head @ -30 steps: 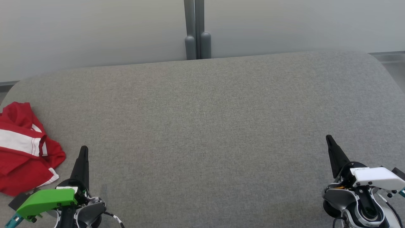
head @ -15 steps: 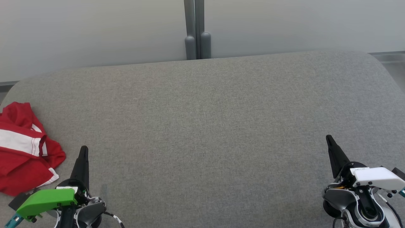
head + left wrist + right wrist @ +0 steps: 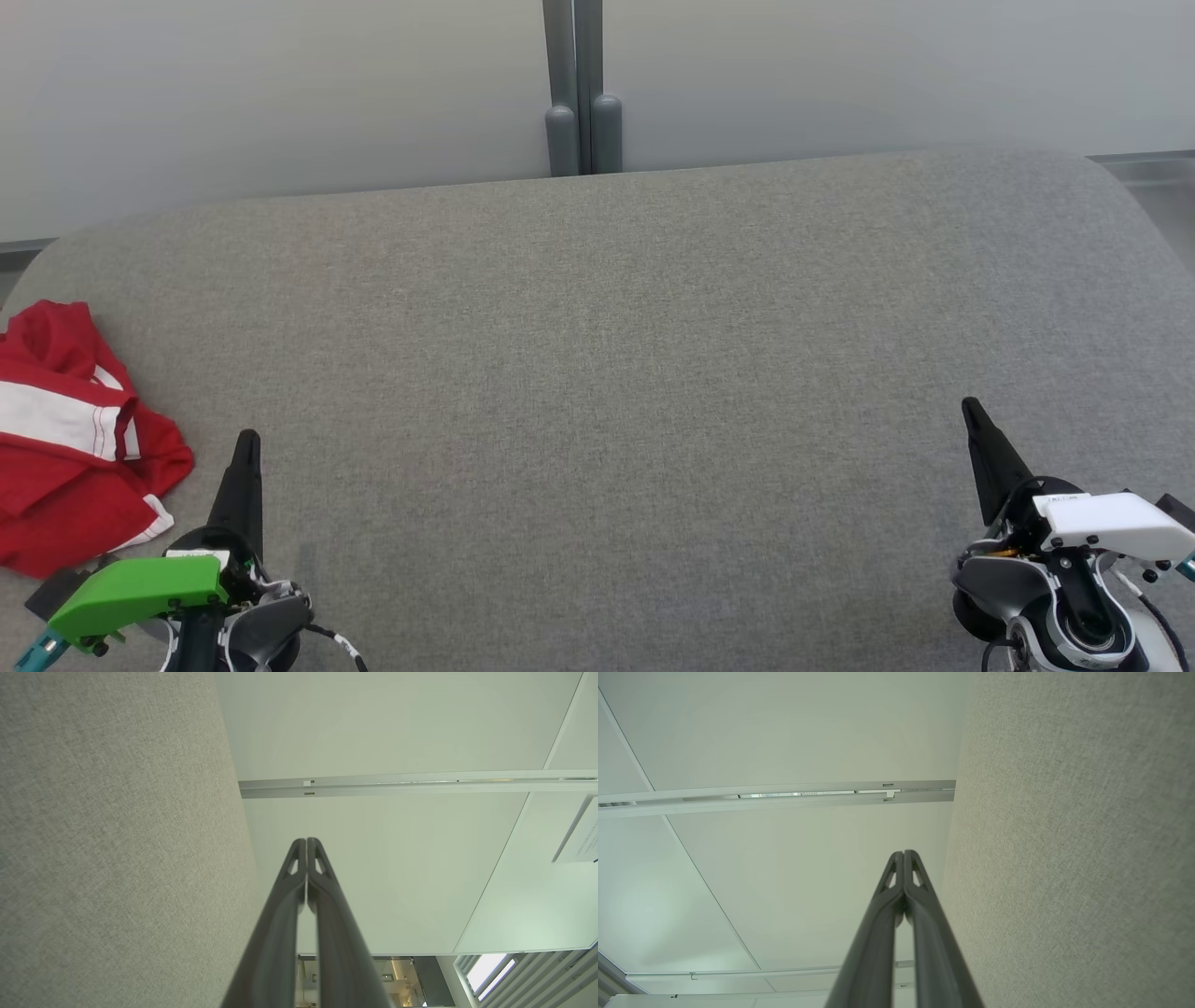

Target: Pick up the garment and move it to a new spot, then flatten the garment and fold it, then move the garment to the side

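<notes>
Red garment (image 3: 79,439) with a white band lies bunched at the far left edge of the grey cushion (image 3: 597,355), partly cut off by the head view's border. Just beside it, the left gripper (image 3: 246,446) has its fingers pressed together, holding nothing. Likely risk: pinching one loose layer that close to the edge could drag the rest off the side. Far right, the right gripper (image 3: 973,413) is well apart from it, also closed and empty. The head view has the garment; the wrist views look along the fingers at cushion and wall panels, and confirm the tips meet.
</notes>
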### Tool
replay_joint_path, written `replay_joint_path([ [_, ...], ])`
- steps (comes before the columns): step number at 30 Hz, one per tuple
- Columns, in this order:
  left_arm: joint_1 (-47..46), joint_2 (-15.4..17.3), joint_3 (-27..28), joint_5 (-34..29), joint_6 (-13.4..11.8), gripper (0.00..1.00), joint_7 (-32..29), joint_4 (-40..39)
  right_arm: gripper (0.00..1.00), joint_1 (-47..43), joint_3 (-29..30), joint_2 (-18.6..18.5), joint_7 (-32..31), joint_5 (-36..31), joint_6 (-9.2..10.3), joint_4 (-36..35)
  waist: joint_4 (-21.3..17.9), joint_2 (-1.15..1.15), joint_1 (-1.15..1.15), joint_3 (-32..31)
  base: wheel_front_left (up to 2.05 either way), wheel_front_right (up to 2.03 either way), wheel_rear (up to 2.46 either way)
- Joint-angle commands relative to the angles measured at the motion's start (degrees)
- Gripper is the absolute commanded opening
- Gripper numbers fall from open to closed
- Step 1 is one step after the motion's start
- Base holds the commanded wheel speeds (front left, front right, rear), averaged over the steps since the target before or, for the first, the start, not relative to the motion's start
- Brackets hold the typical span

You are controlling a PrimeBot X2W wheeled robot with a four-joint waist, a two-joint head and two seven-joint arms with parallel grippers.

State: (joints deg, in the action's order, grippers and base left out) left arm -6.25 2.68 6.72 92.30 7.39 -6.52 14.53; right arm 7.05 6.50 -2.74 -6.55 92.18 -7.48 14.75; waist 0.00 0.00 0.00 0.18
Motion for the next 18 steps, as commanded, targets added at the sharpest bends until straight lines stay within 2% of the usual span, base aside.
replay_joint_path([
  [1, -0.8, 0.4, 0.1, 0.1, 0.2, 0.0, -0.2, -0.2, 0.0, -0.3, 0.1, -0.3, -0.2, 0.3, -0.02, -0.2, 0.0, 0.0, 0.0, 0.0, 0.0, 0.0, 0.0],
  [11, -0.8, 0.4, 0.1, 0.1, 0.2, 0.0, -0.2, -0.2, 0.0, -0.3, 0.1, -0.3, -0.2, 0.3, -0.02, -0.2, 0.0, 0.0, 0.0, 0.0, 0.0, 0.0, 0.0],
  [12, 0.0, 0.0, 0.0, 0.0, 0.0, 1.0, 0.0, 0.0, 1.0, 0.0, 0.0, 0.0, 0.0, 0.0, 0.0, 0.0, 0.0, 0.0, 0.0, 0.0, 0.0, 0.0, 0.0],
  [18, 0.6, -0.1, -0.6, -1.5, 0.0, 1.0, 1.4, 1.5, 1.0, -0.3, -1.0, 0.0, 1.3, -1.4, 0.01, 1.2, 0.0, 0.0, 0.0, 0.1, 0.0, 0.0, 0.0],
])
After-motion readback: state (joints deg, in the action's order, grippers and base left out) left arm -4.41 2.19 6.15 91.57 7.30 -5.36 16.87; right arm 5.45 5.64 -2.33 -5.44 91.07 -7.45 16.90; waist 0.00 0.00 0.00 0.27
